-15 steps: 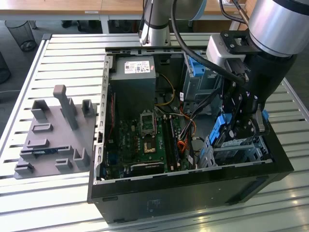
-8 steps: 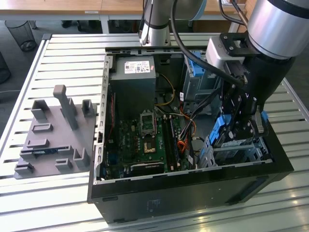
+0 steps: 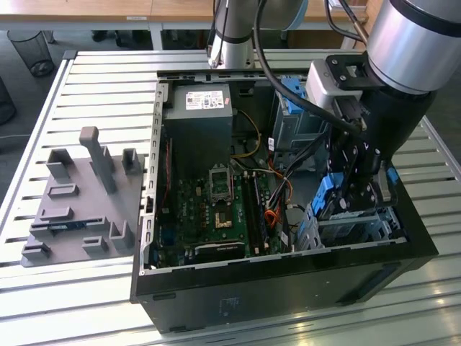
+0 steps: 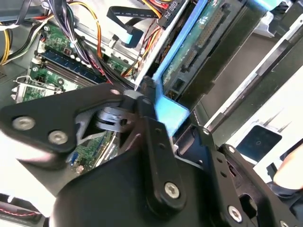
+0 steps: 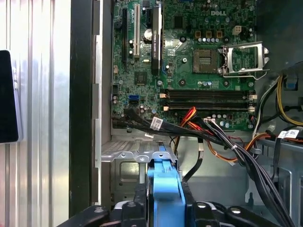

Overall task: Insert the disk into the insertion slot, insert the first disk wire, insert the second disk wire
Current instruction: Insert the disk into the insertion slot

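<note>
Nearest to the wrist cameras, the gripper (image 5: 164, 210) is part open around the disk (image 5: 163, 182). In the first wrist view its black fingers (image 5: 140, 203) are on both sides of the bright blue carrier, which is seen edge-on. In the second wrist view the underside of the drive shows a green circuit board inside the blue frame, tilted, with the gripper's black linkage in front of it. Just beyond the front end of the disk lies the insertion slot (image 5: 124, 155), a low silver perforated cage; the blue tip reaches its rim, but I cannot tell if it is already inside. A bundle of black cables (image 5: 227, 142) with small white tags passes near the cage, together with orange and red wires. Further on is the green motherboard (image 5: 189, 61) with printed markings. In the exterior view the arm (image 3: 410, 43) comes down from the upper right, and its wrist points down into the open computer case (image 3: 288, 288). Behind, the grey power supply (image 3: 198, 119) carries a white printed label. The case stands on a slatted metal table (image 3: 94, 79), with a grey fixture tray (image 3: 72, 238) at the exterior view's left.
</note>
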Controlling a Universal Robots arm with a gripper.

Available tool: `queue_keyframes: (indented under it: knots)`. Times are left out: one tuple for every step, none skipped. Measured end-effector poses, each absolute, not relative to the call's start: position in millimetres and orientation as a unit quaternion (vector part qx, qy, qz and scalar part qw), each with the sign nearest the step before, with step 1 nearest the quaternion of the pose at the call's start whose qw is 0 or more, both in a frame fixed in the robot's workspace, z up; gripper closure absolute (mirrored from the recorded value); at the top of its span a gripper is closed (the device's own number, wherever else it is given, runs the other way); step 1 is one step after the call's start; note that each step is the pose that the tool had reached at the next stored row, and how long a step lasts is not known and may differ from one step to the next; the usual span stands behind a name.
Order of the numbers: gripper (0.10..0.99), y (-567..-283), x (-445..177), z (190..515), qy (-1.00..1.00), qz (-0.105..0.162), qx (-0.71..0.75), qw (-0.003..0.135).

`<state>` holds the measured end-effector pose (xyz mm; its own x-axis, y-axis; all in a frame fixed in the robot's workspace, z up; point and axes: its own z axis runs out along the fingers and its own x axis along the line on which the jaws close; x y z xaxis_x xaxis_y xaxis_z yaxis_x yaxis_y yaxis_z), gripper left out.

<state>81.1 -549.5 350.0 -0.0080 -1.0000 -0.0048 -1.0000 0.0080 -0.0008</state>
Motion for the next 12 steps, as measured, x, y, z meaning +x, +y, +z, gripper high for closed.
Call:
queue_keyframes:
  knots:
    - [0.710, -549.4, 81.1, 349.5, 0.710, 0.001, -0.704, 0.002]
    - [0.647, -549.4, 81.1, 349.1, 0.710, 0.002, -0.704, 0.002]
    - [0.647, -549.5, 81.0, 349.0, 0.710, 0.001, -0.704, 0.002]
    - [0.647, -549.5, 81.0, 348.8, 0.710, 0.002, -0.704, 0.002]
    - [0.647, -549.5, 81.0, 348.5, 0.710, 0.002, -0.704, 0.002]
    - [0.647, -549.5, 81.0, 348.3, 0.710, 0.002, -0.704, 0.002]
    - [0.647, -549.5, 81.0, 348.0, 0.710, 0.002, -0.704, 0.002]
    - [0.663, -549.5, 81.0, 347.8, 0.710, 0.002, -0.704, 0.002]
    - [0.725, -549.5, 81.0, 347.4, 0.710, 0.002, -0.704, 0.002]
    - [0.725, -549.5, 81.0, 347.0, 0.710, 0.002, -0.704, 0.002]
    - [0.725, -549.5, 81.1, 346.7, 0.710, 0.002, -0.704, 0.002]
    - [0.784, -549.5, 81.1, 346.3, 0.710, 0.002, -0.704, 0.002]
